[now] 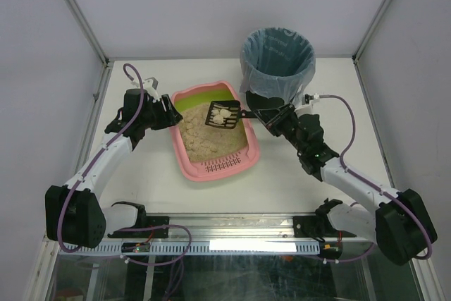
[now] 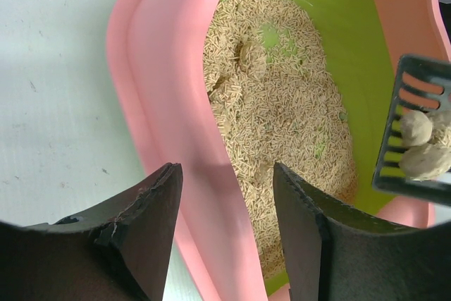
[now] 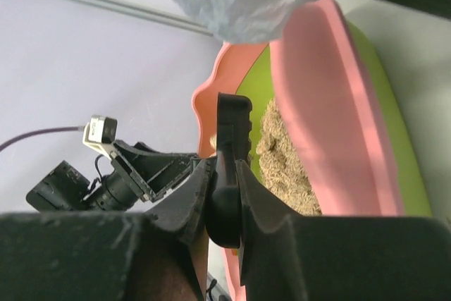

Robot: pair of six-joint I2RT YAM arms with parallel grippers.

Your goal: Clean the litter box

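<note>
**Top external view:** fixed high behind the robot, looking down and forward over the whole surface [image 1: 141,174]. It stands far enough back to take in the litter box [image 1: 224,167], the scoop [image 1: 224,114] and the bin [image 1: 277,61].

**Left wrist view:** close, looking past the left end effector [image 2: 225,174] down along one rim of the box into the litter.

**Right wrist view:** close and rolled sideways, sighting past the right end effector [image 3: 225,174] along the scoop. The left wrist camera [image 3: 101,128] appears beyond.

All three views share the box and the scoop.
</note>
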